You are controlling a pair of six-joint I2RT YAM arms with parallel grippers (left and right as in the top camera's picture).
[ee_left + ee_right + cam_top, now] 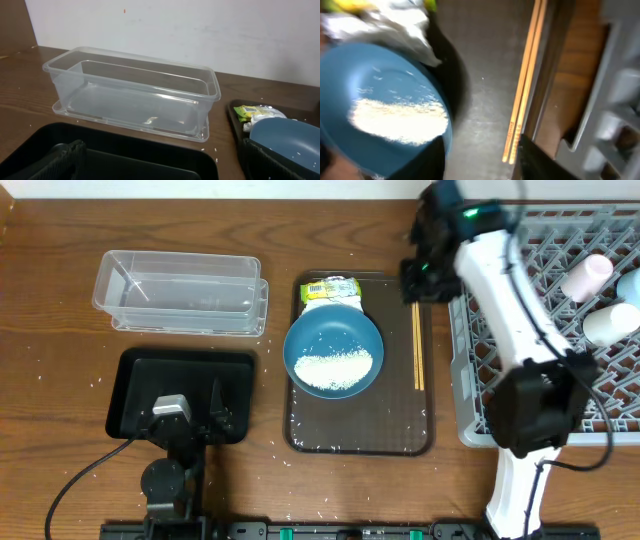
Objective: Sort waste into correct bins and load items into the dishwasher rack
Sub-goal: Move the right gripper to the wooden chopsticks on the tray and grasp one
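The dark-blue bowl (333,340) holds white rice (335,369) on the brown serving tray (360,432). The yellow-green wrapper (330,288) and a crumpled white napkin (405,25) lie at the bowl's far side. The chopsticks (418,345) lie along the tray's right edge. My right gripper (421,278) is open and empty above the tray, between bowl (385,90) and chopsticks (525,80) in its wrist view (480,165). My left gripper (195,405) is open and empty over the black tray (135,395). The clear tub (180,295) stands behind it.
The grey rack (540,240) fills the right side, with pink (585,277), light-blue (630,285) and white (610,323) cups in it. Loose rice grains lie scattered on the brown tray and the wooden table. The left wrist view shows the tub (135,90) close ahead.
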